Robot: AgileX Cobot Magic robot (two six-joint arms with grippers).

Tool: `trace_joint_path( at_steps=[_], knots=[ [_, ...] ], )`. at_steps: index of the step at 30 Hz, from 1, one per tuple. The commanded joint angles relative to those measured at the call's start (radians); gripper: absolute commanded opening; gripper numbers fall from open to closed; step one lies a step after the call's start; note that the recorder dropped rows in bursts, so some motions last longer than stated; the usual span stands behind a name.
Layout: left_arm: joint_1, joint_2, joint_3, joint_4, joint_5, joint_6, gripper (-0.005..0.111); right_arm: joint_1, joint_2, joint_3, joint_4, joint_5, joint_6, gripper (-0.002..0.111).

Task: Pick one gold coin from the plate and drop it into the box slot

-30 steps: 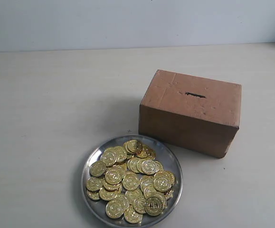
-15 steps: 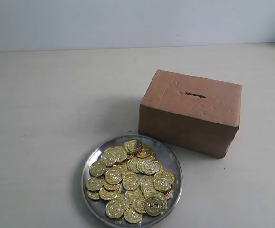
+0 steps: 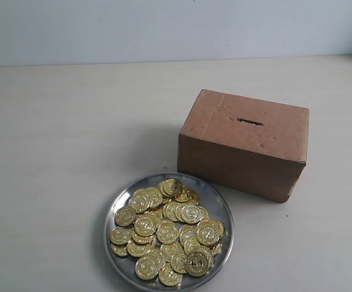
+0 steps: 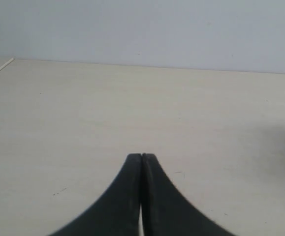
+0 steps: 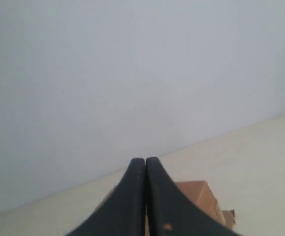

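Left gripper (image 4: 141, 156) and right gripper (image 5: 145, 160) each have their fingers pressed together, empty (neither shows in the exterior view). Nothing has shifted: gold coins (image 3: 166, 231) fill the plate (image 3: 211, 198) just beside the box (image 3: 242, 155), its slot (image 3: 250, 121) on top.

Elevated overview (box (image 3: 242, 143) shared, right wrist)

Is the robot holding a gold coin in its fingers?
No, nothing is held. The left gripper and right gripper are shut empty; the coins lie on the plate.

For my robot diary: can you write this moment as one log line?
coins: piled on plate | box: beyond plate, slot on top | left jaws: shut, empty | right jaws: shut, empty | step: no coin picked yet
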Motion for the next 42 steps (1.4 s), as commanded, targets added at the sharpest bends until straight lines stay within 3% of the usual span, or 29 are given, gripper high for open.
trace_joint_path(
  at_steps=[1, 6, 11, 19, 27, 32, 37, 42],
  knots=[
    [-0.002, 0.003, -0.003, -0.011, -0.005, -0.004, 0.000, 0.003, 0.000, 0.002, 0.058, -0.180, 0.070, 0.000],
    [-0.002, 0.003, -0.003, -0.011, -0.005, -0.004, 0.000, 0.003, 0.000, -0.028, 0.056, -0.193, 0.116, 0.000],
    [-0.002, 0.003, -0.003, -0.011, -0.005, -0.004, 0.000, 0.003, 0.000, -0.248, -0.004, 0.085, 0.105, 0.000],
    [-0.002, 0.003, -0.003, -0.011, -0.005, -0.004, 0.000, 0.003, 0.148, -0.519, 0.044, 0.527, -0.170, 0.000],
    [-0.002, 0.003, -0.003, -0.011, -0.005, -0.004, 0.000, 0.003, 0.484, -0.731, 0.409, 0.795, -0.559, 0.000],
    [-0.002, 0.003, -0.003, -0.011, -0.005, -0.004, 0.000, 0.003, 0.705, -0.828, 0.438, 0.925, -0.638, 0.000],
    [-0.002, 0.003, -0.003, -0.011, -0.005, -0.004, 0.000, 0.003, 0.958, -0.844, 0.461, 0.935, -0.702, 0.000],
    [-0.002, 0.003, -0.003, -0.011, -0.005, -0.004, 0.000, 0.010, 1.087, -0.844, 0.642, 0.970, -0.894, 0.000]
  ],
)
